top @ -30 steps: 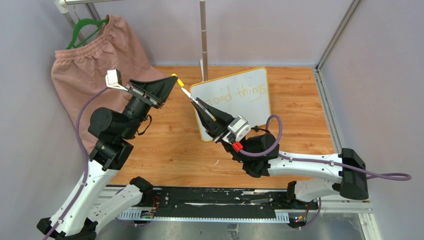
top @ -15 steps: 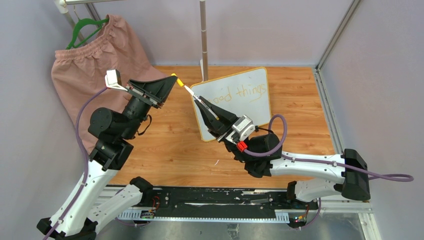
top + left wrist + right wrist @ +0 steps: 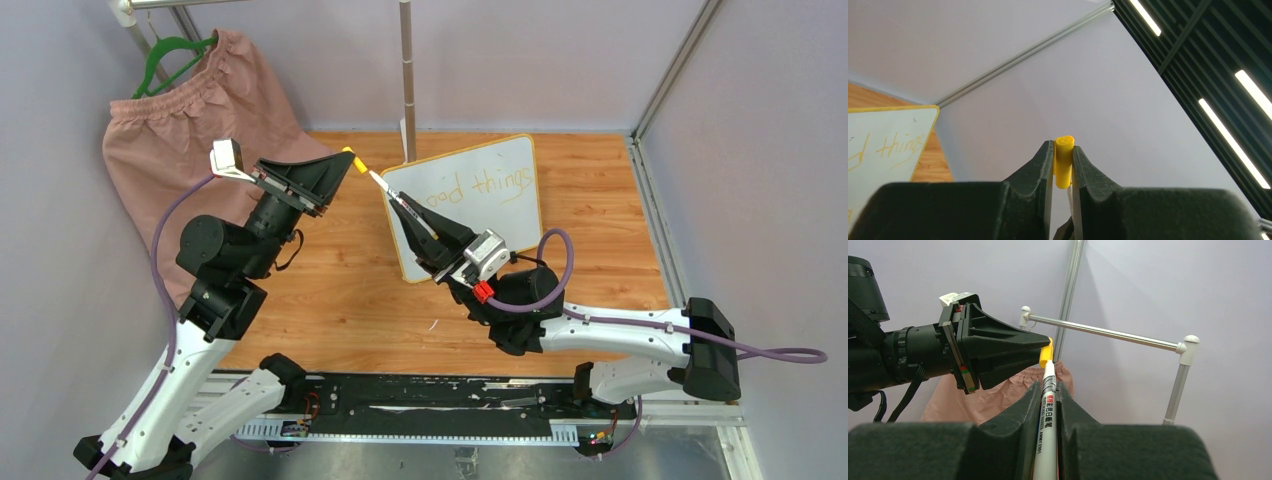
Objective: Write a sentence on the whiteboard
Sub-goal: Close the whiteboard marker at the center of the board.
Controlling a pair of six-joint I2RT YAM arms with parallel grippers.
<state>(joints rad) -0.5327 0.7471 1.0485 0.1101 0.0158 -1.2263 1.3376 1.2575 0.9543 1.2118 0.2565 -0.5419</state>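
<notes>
- The left gripper [image 3: 341, 160] is clenched on a yellow cap [image 3: 1064, 161]. The right gripper [image 3: 405, 211] is clamped around a white marker [image 3: 1047, 405] whose tip meets that cap in mid-air.
- From where I stand I cannot tell whether the tip sits inside the cap or just short of it.
- If the two arms are not in line, the marker may skid along its jaws or the cap may twist out and drop to the table [image 3: 340, 290].
- A loose cap could roll off toward the pink garment [image 3: 170, 130] on the left.
- The whiteboard [image 3: 505, 215] stands propped at the far middle of the table, close behind the right gripper. A careless swing of that arm could knock it flat or smear the ink.
- The sentence [image 3: 503, 182] reads "Good things" across the top, and the arm hides the lower part.
- The table is bare wood, with pale walls around it and a metal pole [image 3: 407, 70] behind it.
</notes>
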